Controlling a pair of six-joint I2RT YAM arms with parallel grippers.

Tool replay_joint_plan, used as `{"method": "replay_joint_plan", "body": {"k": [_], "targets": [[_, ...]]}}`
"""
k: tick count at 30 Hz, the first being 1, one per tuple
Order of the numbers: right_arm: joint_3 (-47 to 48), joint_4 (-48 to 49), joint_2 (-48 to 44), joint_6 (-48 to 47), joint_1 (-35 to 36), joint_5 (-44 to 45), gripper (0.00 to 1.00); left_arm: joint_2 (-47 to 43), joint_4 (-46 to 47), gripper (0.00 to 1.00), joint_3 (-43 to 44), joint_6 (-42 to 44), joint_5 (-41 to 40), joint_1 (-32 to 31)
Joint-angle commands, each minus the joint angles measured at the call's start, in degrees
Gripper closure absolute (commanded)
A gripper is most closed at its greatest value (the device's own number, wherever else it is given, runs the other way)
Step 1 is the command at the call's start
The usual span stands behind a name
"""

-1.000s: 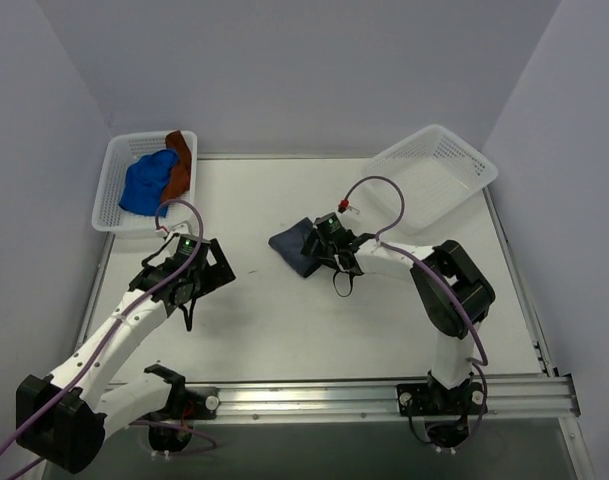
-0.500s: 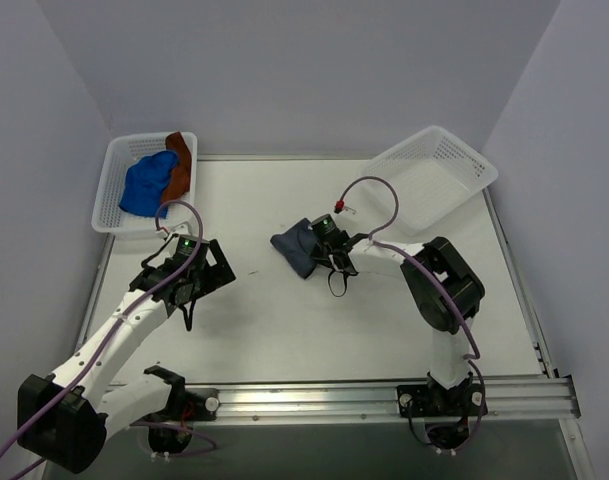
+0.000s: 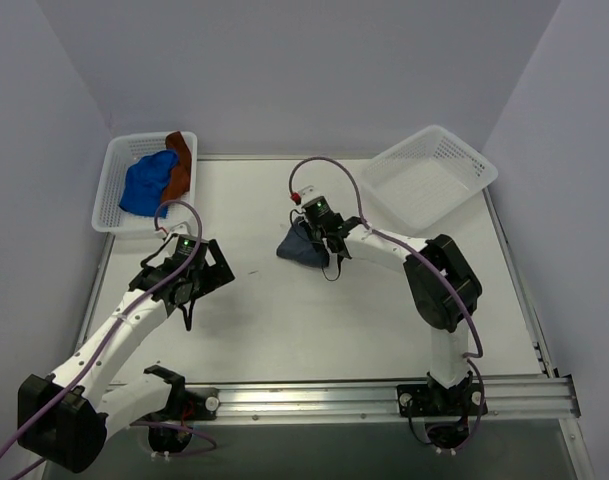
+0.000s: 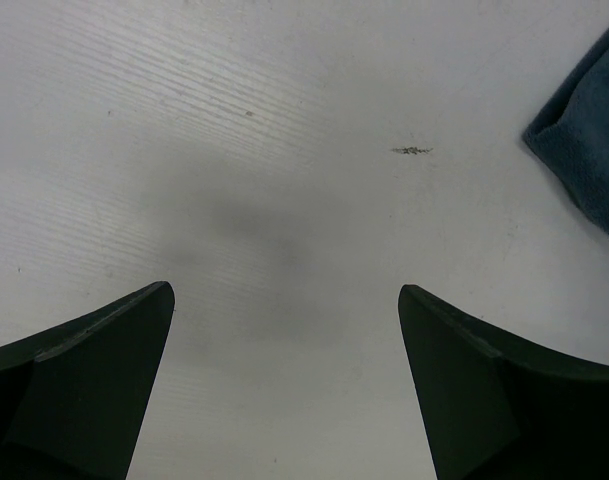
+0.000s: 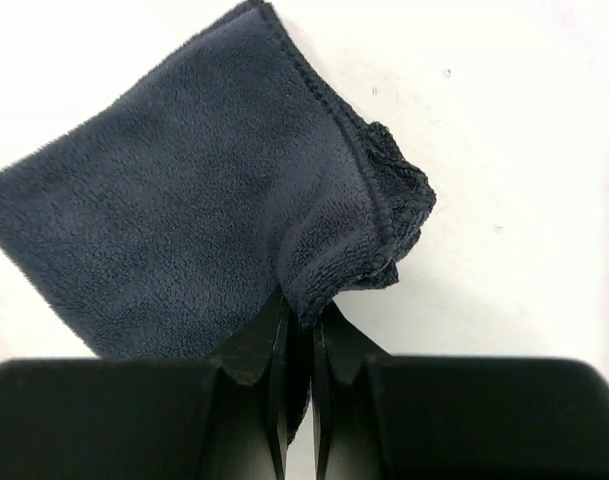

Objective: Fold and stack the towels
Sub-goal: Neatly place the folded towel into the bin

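While the right jaws are pressed together on a bunched edge of the dark towel, treat the step in hand as turning the cloth on the table to straighten it. The towel lies on the table, to the right of the left basket, nearer the arm bases than that basket and well apart from it. The left basket holds the blue towel and the rust-brown towel, which touch each other. A second basket stands far to the right of the left basket, beyond the dark towel.

Recommended procedure, judged from the present layout:

1. Raise the gripped edge only enough to free it. Most of the cloth lies flat, and it is best kept that way.
2. Swing the edge round over the table, so that the cloth turns and lies straight.
3. Lower the edge onto the table before releasing it. The plush pile will probably cling and follow the jaws.

The left jaws are spread wide over bare table, near the left basket on its arm-base side. A corner of the dark towel shows at the margin of their camera view. If the cloth slides, they are not placed to pin the free hem.

Caution: the right jaws grip a gathered wad, so a layer may slip out and skew the cloth.
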Motion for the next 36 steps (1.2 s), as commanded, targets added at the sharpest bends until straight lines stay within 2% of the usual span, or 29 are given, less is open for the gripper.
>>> {"method": "replay_joint_plan", "body": {"k": [1,8,11,15,22,30,36], "targets": [[2.1,-6.6,-3.2,-20.6,-0.2,0.7,1.0,-1.9,-2.1,0.06,0.8,0.5,-2.6,0.5],[5.9,-11.7,-6.3,-35.0,-1.9,2.0,1.0,-4.0,-2.4,0.06,0.8,0.7,-4.0,0.5],[7.3,-14.2,-8.9,-38.4,-2.7,2.1,1.0,-3.7,-2.0,0.06,1.5,1.6,-3.9,0.6],[9.4,-20.3,-11.7,-44.8,-4.9,-1.1,1.0,-2.8,-2.3,0.06,3.6,2.1,-3.2,0.6],[12.5,-24.3,-14.1,-53.0,-11.4,-5.9,1.0,-5.2,-1.2,0.06,3.4,2.3,-6.2,0.6],[20.2,-30.2,-8.2,-59.7,-20.8,-11.5,1.0,-6.9,-2.5,0.06,4.2,2.3,-10.0,0.6],[24.9,-30.9,-3.2,-60.5,-25.0,-13.0,1.0,-6.1,-1.7,0.06,5.0,2.3,-11.3,0.6]]}}
